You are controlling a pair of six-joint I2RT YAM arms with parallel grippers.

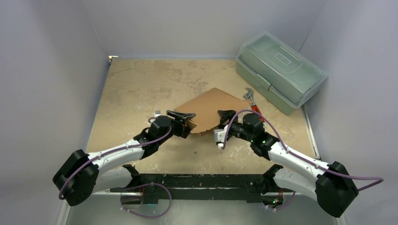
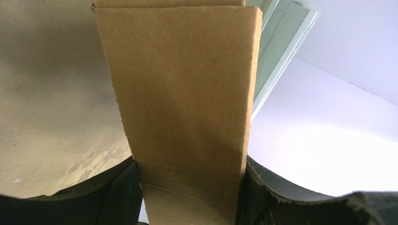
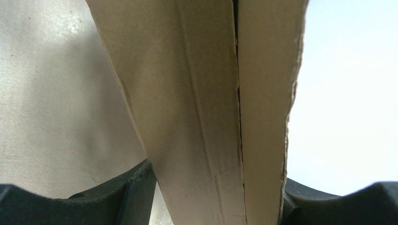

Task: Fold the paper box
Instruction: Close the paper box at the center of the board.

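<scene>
The paper box (image 1: 210, 108) is a brown cardboard sheet held tilted above the middle of the table. My left gripper (image 1: 184, 117) is shut on its near left edge. In the left wrist view a cardboard flap (image 2: 187, 112) runs up between the black fingers (image 2: 117, 197). My right gripper (image 1: 225, 116) is closing on the box's near right edge. In the right wrist view a creased, doubled cardboard flap (image 3: 211, 117) fills the gap between the fingers (image 3: 126, 197).
A translucent grey-green plastic toolbox (image 1: 279, 70) stands at the back right, also showing in the left wrist view (image 2: 277, 51). A wrench with an orange handle (image 1: 251, 100) lies between it and the box. Grey walls close in the table on three sides.
</scene>
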